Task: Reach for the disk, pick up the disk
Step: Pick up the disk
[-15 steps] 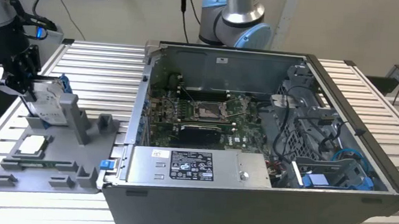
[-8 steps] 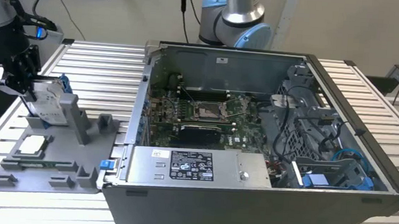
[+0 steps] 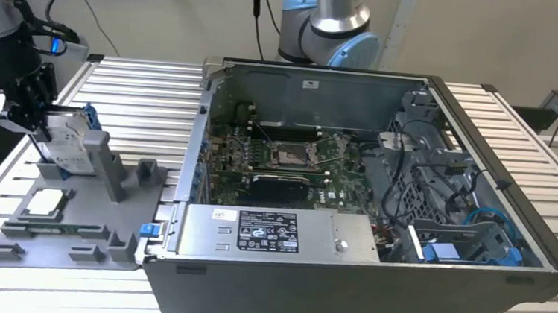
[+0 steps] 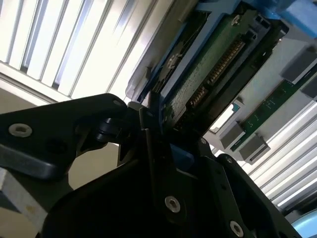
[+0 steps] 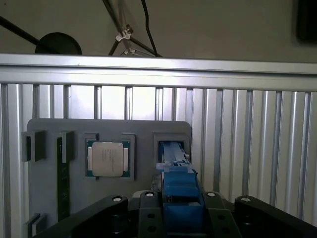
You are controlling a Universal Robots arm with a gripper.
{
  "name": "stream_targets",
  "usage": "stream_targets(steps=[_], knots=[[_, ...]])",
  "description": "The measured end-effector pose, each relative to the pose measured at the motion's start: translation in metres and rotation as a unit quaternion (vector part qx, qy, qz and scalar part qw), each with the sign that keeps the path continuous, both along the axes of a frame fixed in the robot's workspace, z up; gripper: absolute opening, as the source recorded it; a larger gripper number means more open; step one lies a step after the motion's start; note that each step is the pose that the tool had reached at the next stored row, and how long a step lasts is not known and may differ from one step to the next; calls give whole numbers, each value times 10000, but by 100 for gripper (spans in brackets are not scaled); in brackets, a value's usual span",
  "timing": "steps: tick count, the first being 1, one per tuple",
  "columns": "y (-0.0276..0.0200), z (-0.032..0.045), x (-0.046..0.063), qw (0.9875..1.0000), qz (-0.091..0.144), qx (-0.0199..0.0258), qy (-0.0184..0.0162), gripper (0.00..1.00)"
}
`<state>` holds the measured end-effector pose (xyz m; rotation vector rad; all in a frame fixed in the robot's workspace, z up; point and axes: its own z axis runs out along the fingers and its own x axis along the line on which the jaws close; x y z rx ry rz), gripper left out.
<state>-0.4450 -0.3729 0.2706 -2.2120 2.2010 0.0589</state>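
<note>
The disk (image 3: 68,144) stands upright on its edge at the back of the grey fixture (image 3: 82,249), silver with a white label and a blue frame. My gripper (image 3: 44,127) comes down on it from above, at the exterior view's left, shut on the disk's upper end. In the first wrist view the blue frame of the disk (image 5: 174,161) runs between the black fingers (image 5: 148,213) of the gripper (image 5: 177,210). The second wrist view shows the disk's green circuit board (image 4: 208,69) clamped in the gripper (image 4: 158,136). Whether the disk's lower edge still sits in the fixture slot I cannot tell.
A small square silver chip (image 3: 46,202) (image 5: 107,158) lies in a socket of the fixture, with a memory stick (image 5: 59,178) beside it. An open computer case (image 3: 347,300) stands at the exterior view's right of the fixture. A second robot arm (image 3: 329,26) stands behind the case.
</note>
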Motion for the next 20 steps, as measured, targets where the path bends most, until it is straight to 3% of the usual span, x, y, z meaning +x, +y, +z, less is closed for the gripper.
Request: stream_targets(steps=[3, 20], knots=[[0, 0, 0, 10000, 1, 42, 0, 0], [0, 15, 0, 10000, 0, 39, 0, 0]])
